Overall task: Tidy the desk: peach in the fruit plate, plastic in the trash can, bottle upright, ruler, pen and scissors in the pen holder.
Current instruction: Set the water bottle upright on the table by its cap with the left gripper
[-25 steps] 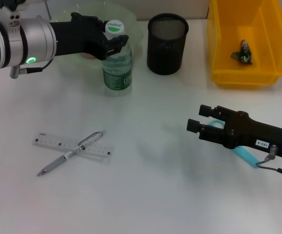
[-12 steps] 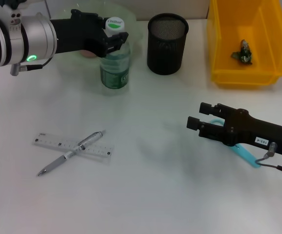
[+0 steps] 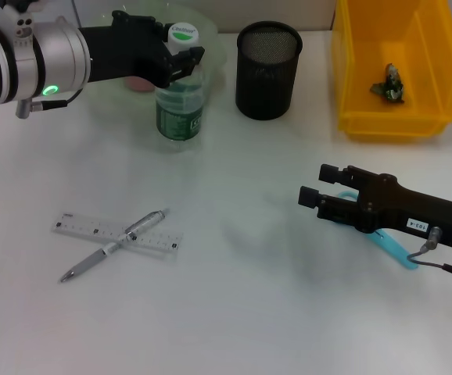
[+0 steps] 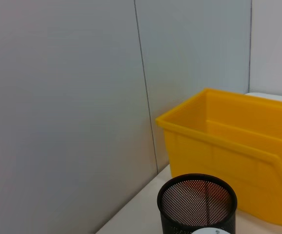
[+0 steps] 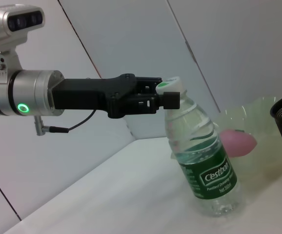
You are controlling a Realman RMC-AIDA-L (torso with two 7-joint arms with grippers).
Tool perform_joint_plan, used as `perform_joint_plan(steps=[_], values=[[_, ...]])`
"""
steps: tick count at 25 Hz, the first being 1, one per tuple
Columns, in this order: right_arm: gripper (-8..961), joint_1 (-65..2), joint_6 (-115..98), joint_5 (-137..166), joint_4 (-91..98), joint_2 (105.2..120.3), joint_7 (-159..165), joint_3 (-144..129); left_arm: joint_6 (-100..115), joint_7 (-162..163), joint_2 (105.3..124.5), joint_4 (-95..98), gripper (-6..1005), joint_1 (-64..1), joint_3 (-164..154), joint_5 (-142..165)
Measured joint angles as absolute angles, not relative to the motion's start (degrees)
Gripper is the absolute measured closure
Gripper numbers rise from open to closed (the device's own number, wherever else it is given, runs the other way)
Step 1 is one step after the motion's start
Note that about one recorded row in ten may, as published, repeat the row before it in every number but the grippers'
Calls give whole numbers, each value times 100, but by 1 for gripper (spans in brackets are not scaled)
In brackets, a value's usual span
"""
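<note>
Left claw clenched on the neck of the clear plastic water bottle [image 3: 180, 98], which leans slightly.

Head view: left gripper [image 3: 181, 61] upper left, bottle beside the black mesh pen holder [image 3: 268, 69]; right gripper [image 3: 324, 197] lower right, fingers spread over teal-handled scissors [image 3: 392, 246] (partly hidden).
Right wrist view: bottle centre-right, pink peach [image 5: 238, 143] just behind.

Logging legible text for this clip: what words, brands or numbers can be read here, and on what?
"Cestbon": on the green label of the bottle, right wrist view.
Bottle cap: green print, "Cestbon".
White sticker on the right gripper body: characters too small to read.
Ruler: scale marks, no digits legible.
Smaller print under the brand on the bottle label: blurred, unreadable.
</note>
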State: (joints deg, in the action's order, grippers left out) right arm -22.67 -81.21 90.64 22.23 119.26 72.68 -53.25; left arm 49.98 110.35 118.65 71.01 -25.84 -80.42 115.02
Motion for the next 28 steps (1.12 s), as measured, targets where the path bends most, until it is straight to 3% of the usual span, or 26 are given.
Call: perform_joint_plan(steps=[8, 14, 24, 28], values=[[167, -2268, -8120, 9069, 2224, 11927, 7268, -5314, 4918, 11035, 11863, 6966, 551, -2606, -7979, 11279], [168, -2268, -8120, 9078, 2224, 11927, 7268, -5326, 4920, 11020, 11858, 6938, 465, -2595, -7888, 11123], [167, -2268, -8124, 9088, 2224, 11927, 7268, -5341, 4996, 10829, 11841, 6849, 415, -2540, -7692, 10538], [167, -2264, -8123, 9093, 2224, 11927, 7268, -5343, 5217, 10347, 11839, 6764, 338, -2419, -7481, 9853]])
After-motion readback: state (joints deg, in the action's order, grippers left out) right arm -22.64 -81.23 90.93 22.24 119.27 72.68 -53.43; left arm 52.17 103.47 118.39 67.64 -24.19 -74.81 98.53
